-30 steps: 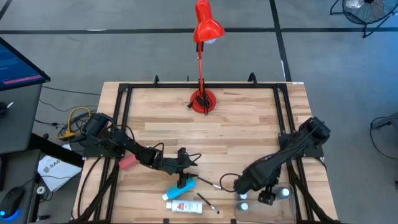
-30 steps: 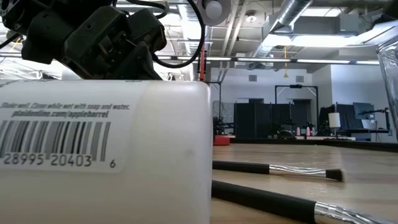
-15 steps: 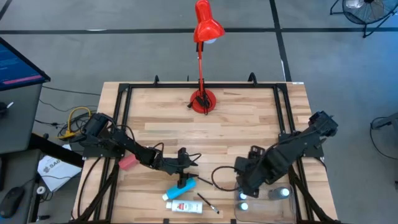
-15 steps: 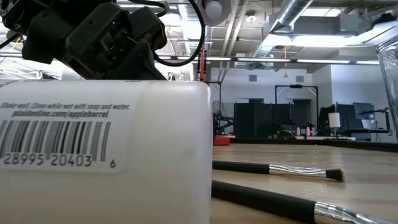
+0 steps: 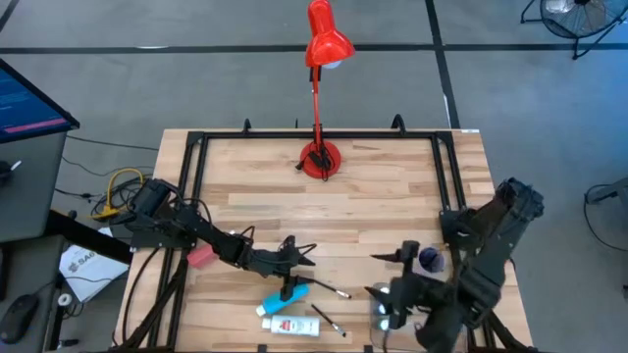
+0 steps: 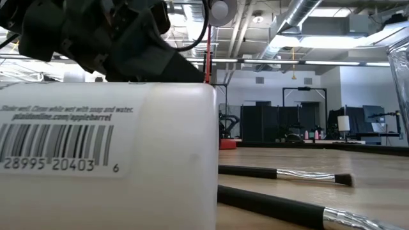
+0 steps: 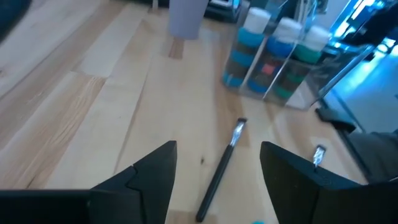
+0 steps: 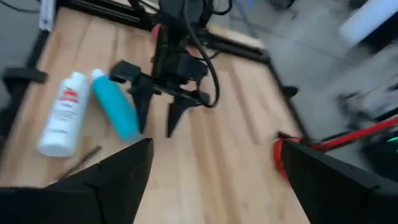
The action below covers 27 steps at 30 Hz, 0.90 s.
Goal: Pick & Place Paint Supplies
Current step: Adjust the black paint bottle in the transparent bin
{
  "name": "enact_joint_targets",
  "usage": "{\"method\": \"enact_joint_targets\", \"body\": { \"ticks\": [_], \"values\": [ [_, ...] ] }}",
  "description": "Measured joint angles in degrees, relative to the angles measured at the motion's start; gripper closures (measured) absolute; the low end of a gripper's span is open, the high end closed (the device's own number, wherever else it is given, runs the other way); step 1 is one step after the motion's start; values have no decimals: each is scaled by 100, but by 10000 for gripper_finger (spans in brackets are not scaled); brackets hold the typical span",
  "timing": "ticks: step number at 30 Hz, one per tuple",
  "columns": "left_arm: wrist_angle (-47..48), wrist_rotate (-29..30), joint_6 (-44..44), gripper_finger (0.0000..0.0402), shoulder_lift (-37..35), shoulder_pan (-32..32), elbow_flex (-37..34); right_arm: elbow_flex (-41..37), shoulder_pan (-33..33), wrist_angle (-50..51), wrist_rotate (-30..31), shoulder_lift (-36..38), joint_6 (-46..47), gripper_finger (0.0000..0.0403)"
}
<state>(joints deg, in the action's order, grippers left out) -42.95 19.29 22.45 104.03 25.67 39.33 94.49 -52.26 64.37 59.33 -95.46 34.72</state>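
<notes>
While left gripper [image 5: 294, 257] gapes empty, teal tube [image 5: 295, 292] lies just beside fingertips, untouched.

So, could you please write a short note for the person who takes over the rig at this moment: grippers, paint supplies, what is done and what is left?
Left gripper: open, empty, just behind the teal tube near the table's front.
Right gripper: open, empty, raised near the clear tray at front right.
Done: three white-capped bottles stand in the tray.
Left: the teal tube, the white tube beside it, and two paintbrushes lie loose on the table.
</notes>
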Motion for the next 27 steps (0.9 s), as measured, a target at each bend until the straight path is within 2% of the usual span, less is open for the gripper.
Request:
{"method": "enact_joint_targets", "body": {
  "ticks": [7,11,13,17,19,23,27],
  "values": [
    [-427,0,12,192,0,2,0,-1043,-586,-265,882,175,1199,59],
    [-698,26,12,192,0,0,0,-1787,-803,-1280,1022,283,1238,59],
    [-792,26,44,192,0,0,0,-2093,-883,-1839,850,286,1123,59],
    [-859,26,98,192,0,0,0,-2311,-970,-2173,-130,288,1500,62],
    [-864,26,157,192,0,0,0,-2326,-1008,-2055,-511,293,1964,67],
    [-864,50,177,192,0,0,0,-2327,-1121,-1662,-704,293,2765,78],
    [-863,85,191,192,0,44,0,-2327,-1200,-885,-1202,293,3796,86]
  ]
}}
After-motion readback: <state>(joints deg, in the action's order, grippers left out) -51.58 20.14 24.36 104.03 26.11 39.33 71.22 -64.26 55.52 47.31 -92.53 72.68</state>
